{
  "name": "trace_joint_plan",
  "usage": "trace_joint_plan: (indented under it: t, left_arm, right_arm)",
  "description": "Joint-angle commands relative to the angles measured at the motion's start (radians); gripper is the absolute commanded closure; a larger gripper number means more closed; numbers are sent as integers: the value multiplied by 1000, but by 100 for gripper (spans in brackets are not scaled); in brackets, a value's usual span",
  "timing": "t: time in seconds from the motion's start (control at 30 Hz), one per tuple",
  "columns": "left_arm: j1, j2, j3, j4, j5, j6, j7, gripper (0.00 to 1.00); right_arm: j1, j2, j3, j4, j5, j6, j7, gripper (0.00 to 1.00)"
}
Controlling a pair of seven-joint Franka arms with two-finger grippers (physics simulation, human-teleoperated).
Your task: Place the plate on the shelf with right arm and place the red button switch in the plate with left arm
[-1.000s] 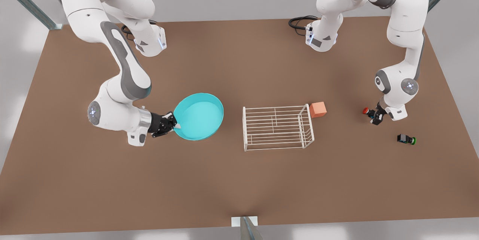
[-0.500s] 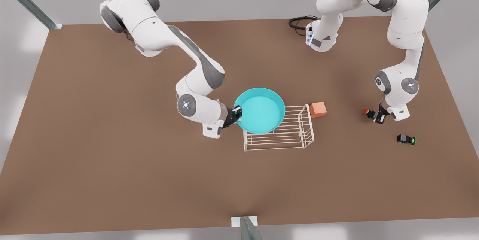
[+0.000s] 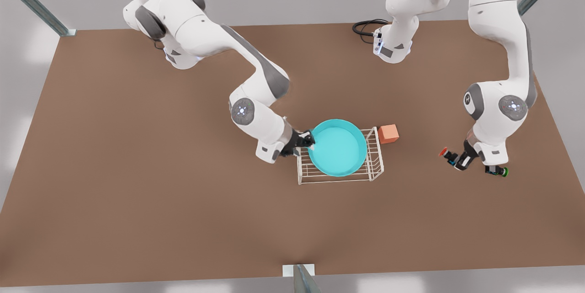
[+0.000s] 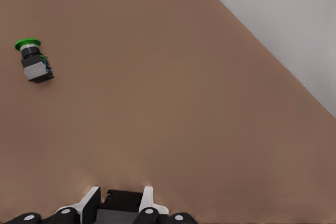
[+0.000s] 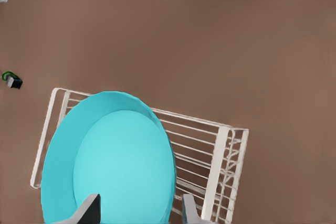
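The turquoise plate (image 3: 338,147) lies over the top of the white wire shelf (image 3: 377,156), covering most of it. My right gripper (image 3: 310,143) is at the plate's rim on the front view's left. In the right wrist view its fingers (image 5: 89,208) stand apart astride the rim of the plate (image 5: 110,166), over the shelf (image 5: 210,150), so the right gripper (image 5: 139,211) is open. Toward the front view's right, my left gripper (image 3: 459,160) hangs above the table, shut on the red button switch (image 3: 444,152). In the left wrist view the left gripper (image 4: 119,199) pinches a black body.
A green-capped switch (image 3: 499,171) lies on the table just beside the left gripper, seen also as the green switch (image 4: 34,62). An orange cube (image 3: 388,133) stands at the shelf's far corner. Brown table (image 3: 137,192) spreads wide on the front view's left.
The right arm carried the plate from the front view's left onto the shelf. The left gripper shut on the red button switch and lifted it off the table.
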Motion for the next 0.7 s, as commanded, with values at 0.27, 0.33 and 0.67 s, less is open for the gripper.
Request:
trace_joint_plan:
  t: [0.27, 0.33, 0.67]
  left_arm:
    - [-158, 66, -451, 219, -2, -466, -801, 61]
    - [-176, 107, -451, 219, 15, -389, -818, 61]
    - [-170, 166, -443, 223, 89, -277, -803, 0]
  right_arm:
    - [-387, -232, -234, -166, -364, -534, -502, 0]
    - [-361, -432, -224, -507, -397, -338, -439, 0]
    - [-367, -409, -226, -468, -425, -414, -400, 0]
